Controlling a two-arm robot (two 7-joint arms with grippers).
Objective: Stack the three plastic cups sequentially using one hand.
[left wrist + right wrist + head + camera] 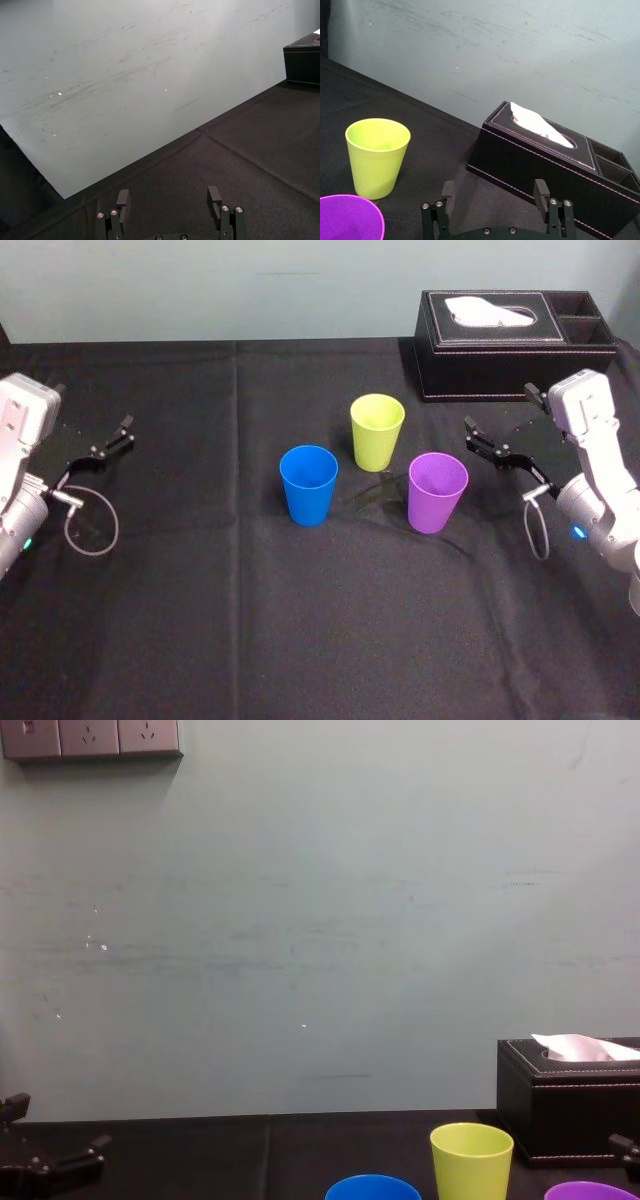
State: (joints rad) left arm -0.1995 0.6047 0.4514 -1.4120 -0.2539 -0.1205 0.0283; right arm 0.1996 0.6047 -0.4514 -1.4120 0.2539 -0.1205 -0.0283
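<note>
Cups stand apart and upright on the black table, none stacked. Right gripper, fingers spread and empty, hovers just right of the purple cup. Yellow-green cup sits behind it to the left, blue cup leftmost. Left gripper, fingers apart, is parked far left.

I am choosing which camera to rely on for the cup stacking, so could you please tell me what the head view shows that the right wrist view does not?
The head view adds the blue cup, standing left of the other two, and the left gripper, open and parked at the far left. The right wrist view adds a close look at the fingers of the right gripper, spread apart and holding nothing. Both share the yellow-green cup, the purple cup and the black tissue box.
</note>
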